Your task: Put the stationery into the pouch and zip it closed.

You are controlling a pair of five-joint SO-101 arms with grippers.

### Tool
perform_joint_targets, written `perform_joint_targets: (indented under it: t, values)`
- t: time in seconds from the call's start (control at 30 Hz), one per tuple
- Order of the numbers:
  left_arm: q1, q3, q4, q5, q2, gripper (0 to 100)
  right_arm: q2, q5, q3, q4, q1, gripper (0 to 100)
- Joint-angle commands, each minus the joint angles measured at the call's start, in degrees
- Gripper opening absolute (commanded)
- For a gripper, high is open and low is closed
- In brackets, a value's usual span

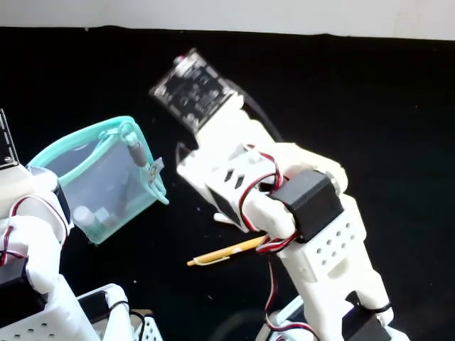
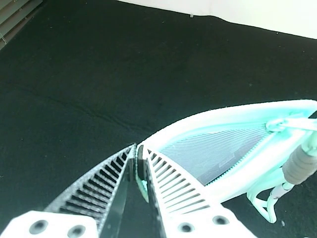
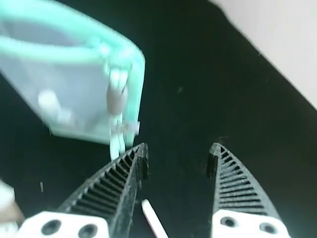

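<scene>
**Left gripper [image 2: 137, 158] clamps pouch [image 1: 106, 185]; pen [image 1: 224, 253] outstanding**

Left gripper is clenched on the pouch's left rim, holding it tilted with the mouth upward and gaping, evidently to steady it for loading. Right gripper [image 3: 177, 149] is released, jaws apart, just right of the pouch by the zip pull [image 1: 135, 150]. The pouch is mint-edged, clear-walled and unzipped, with small items [image 1: 89, 214] at its bottom. The yellow pen lies on the table [image 1: 370, 106], right of the pouch and nearer, not yet stowed.

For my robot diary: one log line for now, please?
left gripper shut on pouch | right gripper open | yellow pen on table
</scene>
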Motion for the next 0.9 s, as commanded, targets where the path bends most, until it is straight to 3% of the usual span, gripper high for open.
perform_joint_targets:
  t: [0.0,0.5,0.87]
  values:
    - [-0.31,-0.75,-0.35,-0.53,0.31,1,-1.71,5.19,4.26,1.1,0.66,20.2]
    - [-0.31,0.92,-0.79,-0.53,0.31,1,-1.8,15.21,34.33,-6.99,0.13,20.2]
    - [-0.31,2.15,-0.88,-0.62,0.31,1,-1.8,24.79,49.98,-14.37,-4.97,20.2]
